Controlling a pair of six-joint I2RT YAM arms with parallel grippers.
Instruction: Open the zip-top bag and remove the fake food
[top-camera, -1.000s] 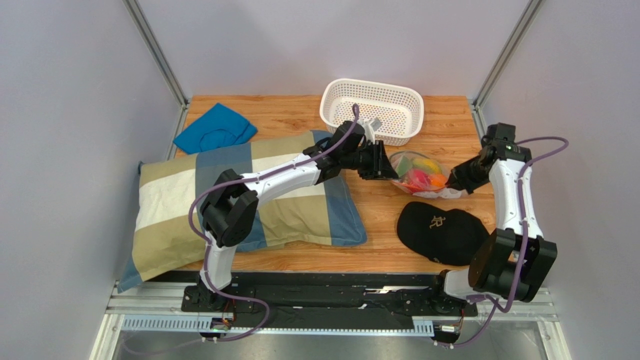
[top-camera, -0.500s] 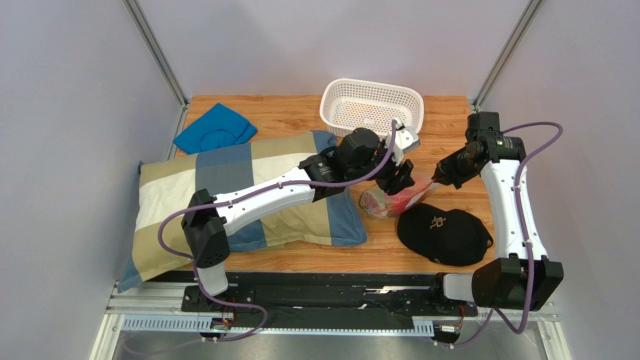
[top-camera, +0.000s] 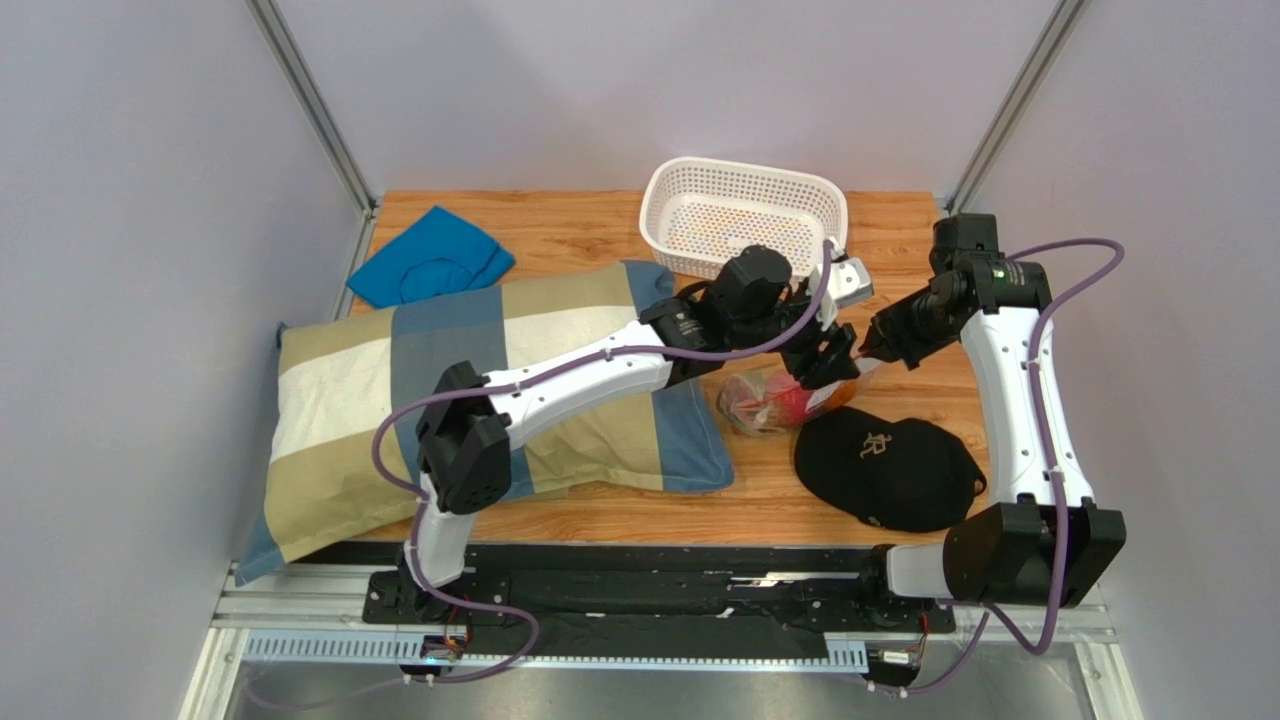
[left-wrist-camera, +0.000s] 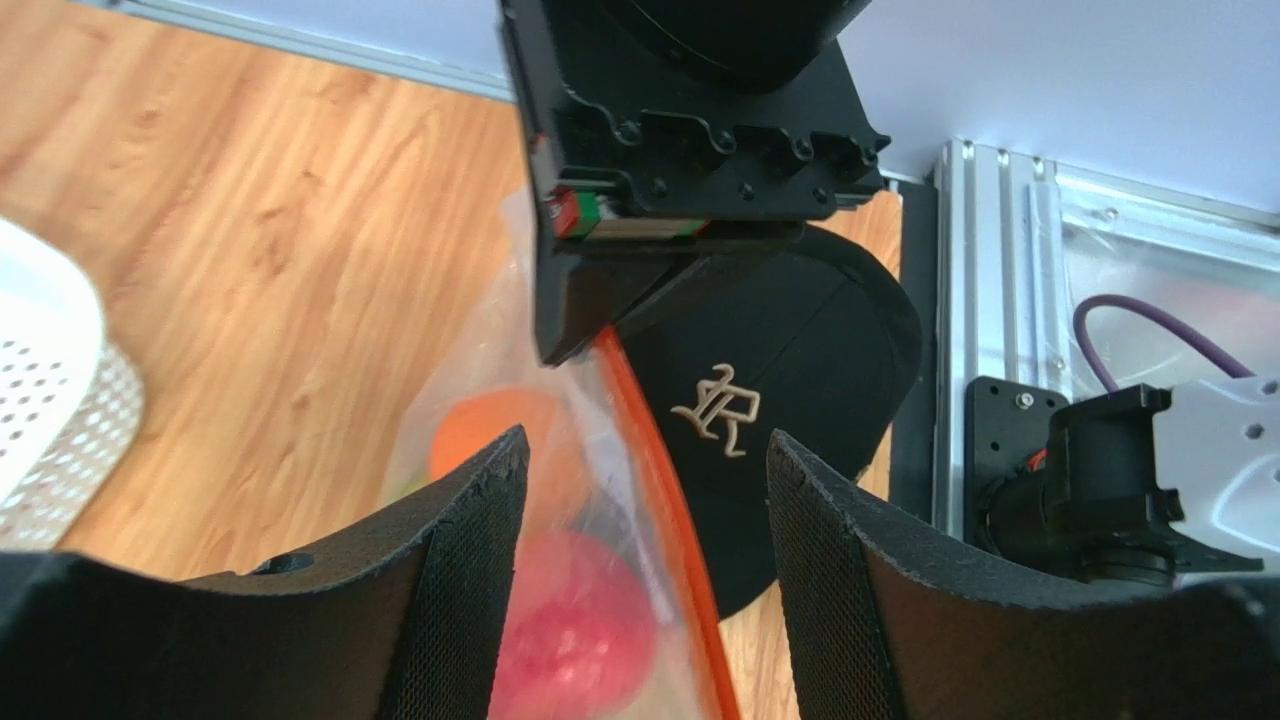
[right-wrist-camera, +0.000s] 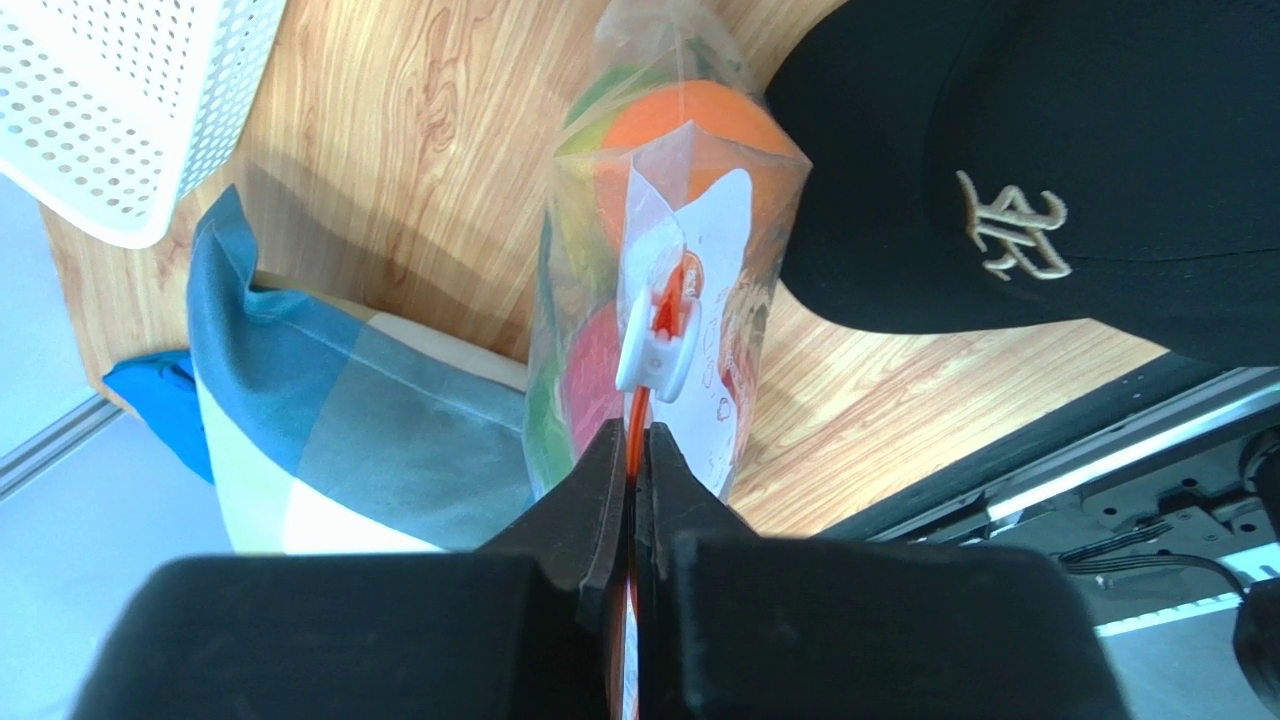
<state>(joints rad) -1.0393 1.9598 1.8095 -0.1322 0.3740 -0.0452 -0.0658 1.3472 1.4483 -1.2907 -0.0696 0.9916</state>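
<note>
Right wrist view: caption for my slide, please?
Right gripper pinching zip-top bag by its orange strip; fake food inside, black cap beside.

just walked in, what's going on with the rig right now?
The right gripper is shut on the orange zip strip of the zip-top bag, just short of the white slider. The left gripper is open, straddling the same strip. The fake food is inside the bag, whose mouth looks closed; nothing is out yet.

Left fingers (left-wrist-camera: 466, 600) spread around zip-top bag (left-wrist-camera: 624, 495), black cap (left-wrist-camera: 781, 375) behind
</note>
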